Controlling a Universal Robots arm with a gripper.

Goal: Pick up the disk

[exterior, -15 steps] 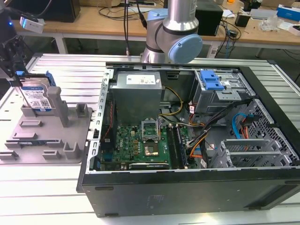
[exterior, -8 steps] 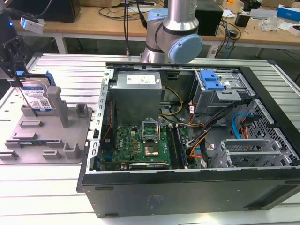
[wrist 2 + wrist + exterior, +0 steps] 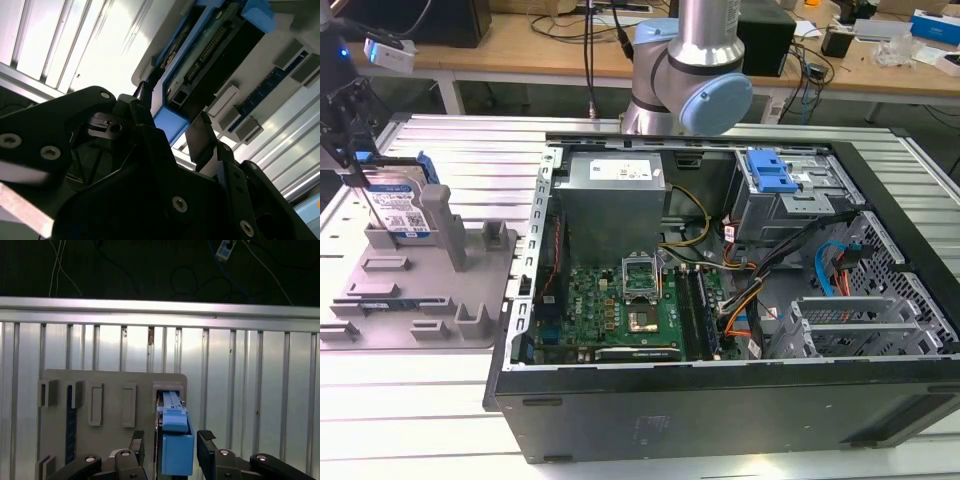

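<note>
Where the grey fixture (image 3: 432, 300) lies on the ribbed metal table (image 3: 420, 420) at the exterior view's left, the disk (image 3: 400, 205) stands upright on its edge in one of the fixture's slots. Its blue-and-white label faces the camera, and a tall grey post (image 3: 445, 225) stands just beside it. The gripper (image 3: 360, 170) hangs right over the disk's upper edge, its fingers reaching down past that edge.

In the first wrist view the disk (image 3: 174, 440) is seen edge-on with its blue rail towards the camera and one black finger (image 3: 206, 442) on each side of it. The jaws stand open, a little wider than the disk is thick. A thin gap shows on both sides, so they straddle the disk without clamping it. In the second wrist view the two fingers (image 3: 200, 137) flank the blue end of the disk (image 3: 210, 55), whose dark face with its connector row is turned to the camera. The disk sits in its slot, not lifted.

To the exterior view's right of the fixture lies the open computer case (image 3: 720, 410), with the blue bracket (image 3: 770, 172) of its drive cage at the far side, and the arm (image 3: 692, 70) rises behind the case
</note>
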